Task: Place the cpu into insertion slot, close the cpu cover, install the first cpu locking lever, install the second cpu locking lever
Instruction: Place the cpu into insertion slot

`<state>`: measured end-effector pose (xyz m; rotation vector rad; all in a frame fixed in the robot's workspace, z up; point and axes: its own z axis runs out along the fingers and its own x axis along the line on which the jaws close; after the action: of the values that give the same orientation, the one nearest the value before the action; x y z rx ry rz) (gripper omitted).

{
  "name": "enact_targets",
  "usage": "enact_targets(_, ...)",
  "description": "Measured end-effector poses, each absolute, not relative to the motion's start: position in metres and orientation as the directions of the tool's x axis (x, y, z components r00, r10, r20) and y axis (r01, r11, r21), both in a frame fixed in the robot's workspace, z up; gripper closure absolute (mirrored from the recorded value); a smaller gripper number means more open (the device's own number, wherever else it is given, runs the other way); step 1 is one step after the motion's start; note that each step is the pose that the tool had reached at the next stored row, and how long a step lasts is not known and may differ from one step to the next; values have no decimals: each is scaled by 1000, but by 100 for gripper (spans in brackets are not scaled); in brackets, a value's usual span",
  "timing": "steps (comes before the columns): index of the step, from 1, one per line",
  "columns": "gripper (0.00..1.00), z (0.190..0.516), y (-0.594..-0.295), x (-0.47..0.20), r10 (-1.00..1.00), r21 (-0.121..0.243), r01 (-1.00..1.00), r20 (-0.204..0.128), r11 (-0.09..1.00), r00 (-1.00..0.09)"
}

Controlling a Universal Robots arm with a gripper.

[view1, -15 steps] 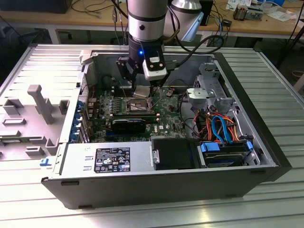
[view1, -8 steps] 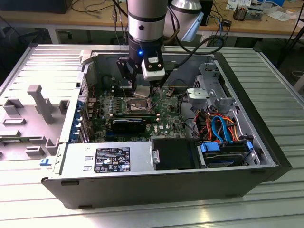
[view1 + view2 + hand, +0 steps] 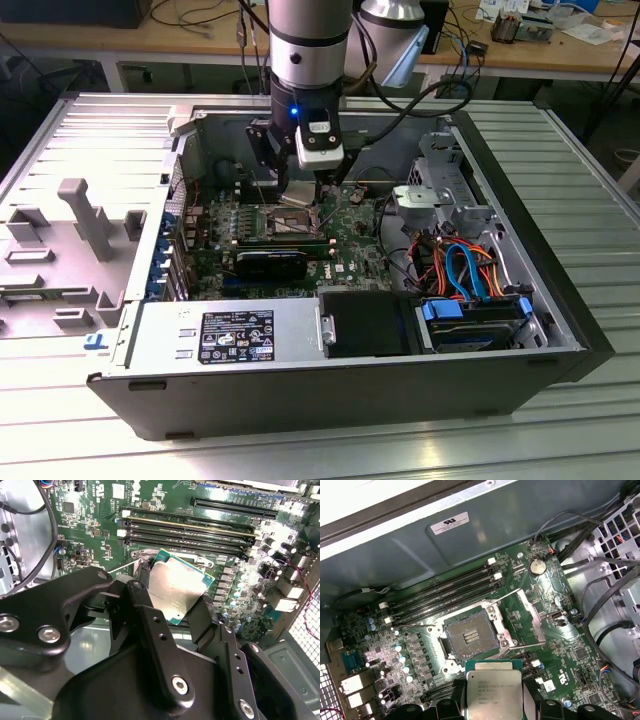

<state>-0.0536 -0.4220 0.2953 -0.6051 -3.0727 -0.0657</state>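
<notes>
The gripper (image 3: 170,597) pinches the cpu (image 3: 494,695) by two opposite edges, fingers closed only to its width. It holds the chip in the air, near the slot (image 3: 471,637). The slot lies bare, with its cover (image 3: 529,611) swung open beside it.

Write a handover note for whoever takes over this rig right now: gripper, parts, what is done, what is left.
Gripper: shut on the cpu, held flat above the motherboard, just beside the socket.
Insertion slot: empty, its contacts exposed.
Cpu cover: appears swung up, standing at one side of the slot.
Locking levers: thin wires, unlatched as far as the first wrist view shows.
Done: cpu picked up and brought to the socket.
Left: cpu not yet seated, cover not closed, neither lever latched.
</notes>
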Motion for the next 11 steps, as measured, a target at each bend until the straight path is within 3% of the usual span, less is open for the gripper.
enact_targets(11,46,295,-422,-54,419,39,419,17,907,-908)
